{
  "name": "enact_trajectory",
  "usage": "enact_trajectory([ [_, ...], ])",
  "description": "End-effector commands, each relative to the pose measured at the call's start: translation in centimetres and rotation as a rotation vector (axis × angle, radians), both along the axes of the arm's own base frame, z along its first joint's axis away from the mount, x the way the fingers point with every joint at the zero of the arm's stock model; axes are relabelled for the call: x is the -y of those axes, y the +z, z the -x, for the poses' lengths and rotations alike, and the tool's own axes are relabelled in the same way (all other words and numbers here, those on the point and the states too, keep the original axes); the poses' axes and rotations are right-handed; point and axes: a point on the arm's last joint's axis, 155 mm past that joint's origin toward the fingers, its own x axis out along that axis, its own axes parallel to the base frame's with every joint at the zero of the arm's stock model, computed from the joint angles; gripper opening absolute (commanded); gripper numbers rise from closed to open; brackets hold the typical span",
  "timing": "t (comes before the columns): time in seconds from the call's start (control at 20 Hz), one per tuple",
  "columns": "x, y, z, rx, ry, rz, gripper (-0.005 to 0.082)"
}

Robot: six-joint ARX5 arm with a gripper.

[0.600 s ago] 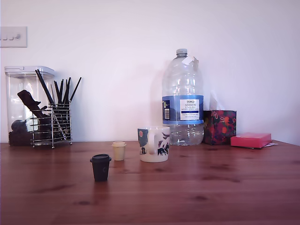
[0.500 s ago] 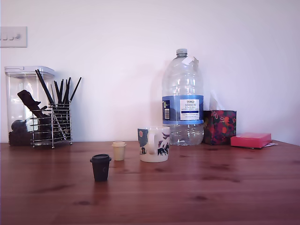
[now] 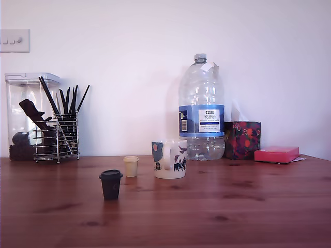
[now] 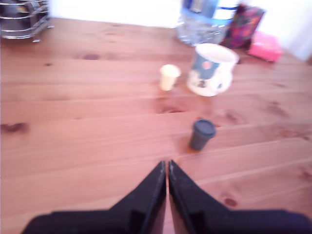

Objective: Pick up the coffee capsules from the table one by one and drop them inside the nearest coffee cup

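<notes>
Two capsules stand on the table [image 3: 248,206]: one black capsule [image 3: 110,184] and one cream capsule [image 3: 131,166]. There is one mug [image 3: 169,158], one water bottle [image 3: 201,108], one clear canister [image 3: 23,114], one wire holder [image 3: 57,138] of dark sticks too many to count, one patterned box [image 3: 242,140], one pink box [image 3: 276,154] and one wall switch [image 3: 14,40].

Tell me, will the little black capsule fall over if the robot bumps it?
Probably yes. The black capsule stands upright on its narrow end with the wider rim on top, so a sideways nudge could tip it. It is tiny beside the mug, so likely light and easy to knock. Once down, its tapered shape would probably roll in a curve.
</notes>
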Motion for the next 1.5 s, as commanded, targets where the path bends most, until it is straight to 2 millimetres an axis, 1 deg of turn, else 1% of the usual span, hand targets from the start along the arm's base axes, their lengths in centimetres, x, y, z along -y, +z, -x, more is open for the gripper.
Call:
enact_trajectory([
  [0.0,0.9,0.2,0.0,0.015,-0.046,0.02,-0.0022],
  [0.1,2.1,0.7,0.1,0.031,-0.105,0.032,-0.0022],
  [0.2,3.5,0.7,0.3,0.032,-0.169,0.03,-0.0022],
  [0.4,6.4,0.1,0.4,0.047,-0.3,-0.03,-0.0022],
  [0.55,7.9,-1.0,-0.2,0.057,-0.353,-0.101,-0.0022],
  [0.7,8.8,-3.1,-0.8,0.022,-0.389,-0.152,-0.002],
  [0.75,8.9,-3.8,-1.1,0.006,-0.389,-0.157,0.0005],
  [0.8,9.0,-4.4,-1.6,-0.006,-0.382,-0.163,0.0102],
  [0.85,9.0,-4.8,-2.0,-0.009,-0.377,-0.168,0.0262],
  [0.9,9.0,-5.1,-2.4,-0.009,-0.369,-0.177,0.0446],
  [0.95,9.0,-5.4,-2.8,-0.006,-0.362,-0.187,0.0579],
  [1.0,9.0,-5.8,-3.1,0.006,-0.365,-0.207,0.063],
  [1.15,9.3,-6.4,-4.0,0.028,-0.362,-0.226,0.0621],
  [1.35,9.8,-6.7,-5.1,0.068,-0.358,-0.216,0.0621],
  [1.45,10.1,-7.3,-5.7,0.07,-0.366,-0.235,0.0621],
])
